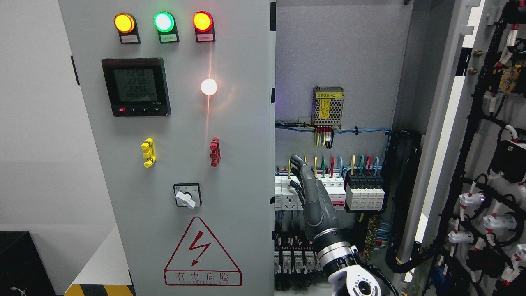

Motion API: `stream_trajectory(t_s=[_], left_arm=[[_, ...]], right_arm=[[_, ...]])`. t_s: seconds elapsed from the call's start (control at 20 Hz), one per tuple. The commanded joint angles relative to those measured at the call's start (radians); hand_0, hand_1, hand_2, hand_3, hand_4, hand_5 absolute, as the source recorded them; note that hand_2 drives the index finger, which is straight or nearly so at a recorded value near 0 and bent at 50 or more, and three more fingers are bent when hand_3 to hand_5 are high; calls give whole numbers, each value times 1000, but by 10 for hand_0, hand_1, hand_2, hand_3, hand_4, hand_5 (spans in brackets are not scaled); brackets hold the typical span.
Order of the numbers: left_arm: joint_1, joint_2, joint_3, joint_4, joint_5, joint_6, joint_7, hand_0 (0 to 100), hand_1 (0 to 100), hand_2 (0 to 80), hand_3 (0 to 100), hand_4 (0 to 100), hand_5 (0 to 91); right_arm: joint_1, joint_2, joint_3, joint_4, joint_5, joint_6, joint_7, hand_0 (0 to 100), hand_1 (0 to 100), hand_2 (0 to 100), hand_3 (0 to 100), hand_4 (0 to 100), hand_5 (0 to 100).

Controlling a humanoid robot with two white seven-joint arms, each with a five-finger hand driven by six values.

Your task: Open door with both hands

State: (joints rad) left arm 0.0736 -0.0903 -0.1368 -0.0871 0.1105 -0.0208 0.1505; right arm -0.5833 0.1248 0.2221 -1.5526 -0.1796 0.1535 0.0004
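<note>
Grey hand (309, 193) on the right arm, entering from the bottom edge right of middle, stands edge-on just past the left door's (185, 164) free edge, fingers straight and close together, holding nothing; contact with that edge can't be confirmed. Risk as I read it: any drift deeper puts fingertips (296, 158) into the breakers (328, 189) and wiring (349, 131) directly behind. Right door (489, 164) already swung wide; left door looks shut.
</note>
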Motion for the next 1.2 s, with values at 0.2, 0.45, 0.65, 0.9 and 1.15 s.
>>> stream_trajectory(t_s=[0.2, 0.45, 0.65, 0.9, 1.15], left_arm=[[0, -2, 0, 0, 0, 1, 0, 0, 0, 0, 0, 0, 0], [0, -2, 0, 0, 0, 1, 0, 0, 0, 0, 0, 0, 0], [0, -2, 0, 0, 0, 1, 0, 0, 0, 0, 0, 0, 0], [0, -2, -1, 0, 0, 1, 0, 0, 0, 0, 0, 0, 0], [2, -2, 0, 0, 0, 1, 0, 0, 0, 0, 0, 0, 0]], right_arm=[[-32, -7, -20, 34, -101, 3, 12, 191, 0, 0, 0, 0, 0], [-26, -11, -20, 28, -107, 12, 99, 191, 0, 0, 0, 0, 0], [-26, -16, -21, 36, -107, 12, 121, 191, 0, 0, 0, 0, 0], [-33, -22, -30, 43, -109, 14, 130, 191, 0, 0, 0, 0, 0], [-52, -53, -29, 75, -148, 14, 139, 191, 0, 0, 0, 0, 0]])
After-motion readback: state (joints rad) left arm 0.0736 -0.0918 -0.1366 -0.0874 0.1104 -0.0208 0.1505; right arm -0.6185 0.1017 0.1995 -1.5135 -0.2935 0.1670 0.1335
